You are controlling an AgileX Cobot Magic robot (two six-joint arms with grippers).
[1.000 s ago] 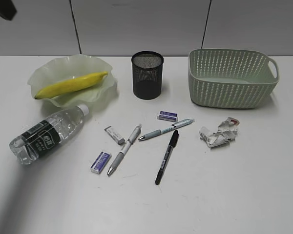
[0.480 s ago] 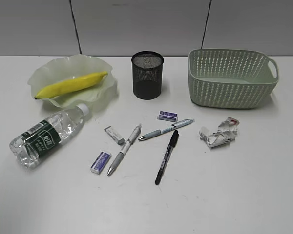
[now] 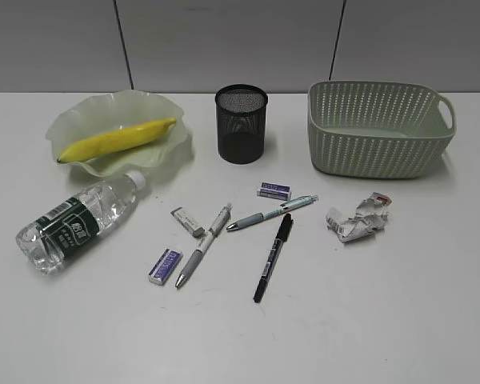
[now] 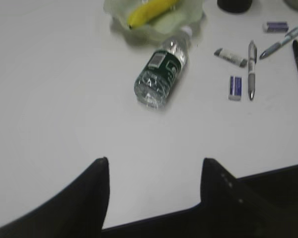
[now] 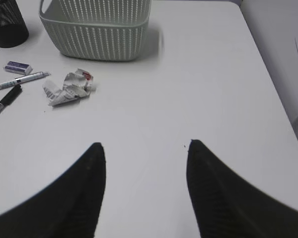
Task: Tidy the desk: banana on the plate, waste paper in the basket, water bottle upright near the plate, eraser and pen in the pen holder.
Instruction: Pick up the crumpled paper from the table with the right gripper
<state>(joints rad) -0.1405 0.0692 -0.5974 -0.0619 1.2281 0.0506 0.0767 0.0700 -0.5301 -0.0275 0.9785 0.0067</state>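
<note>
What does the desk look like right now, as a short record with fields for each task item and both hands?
banana: yellow curved banana lying in the pale green wavy-rimmed plate
bottle: clear plastic water bottle on its side beside the plate
paper: crumpled white waste paper on the desk, in front of the sage-green perforated basket
pens, erasers: loose on the desk, outside the black mesh pen holder
left hand: open, empty
right hand: open, empty

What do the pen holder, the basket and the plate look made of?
Pen holder: black wire mesh, likely metal; you see through it. Basket: matte sage-green plastic, by its moulded perforations. Plate: pale green, translucent, wavy-rimmed; glass or plastic, can't tell.
</note>
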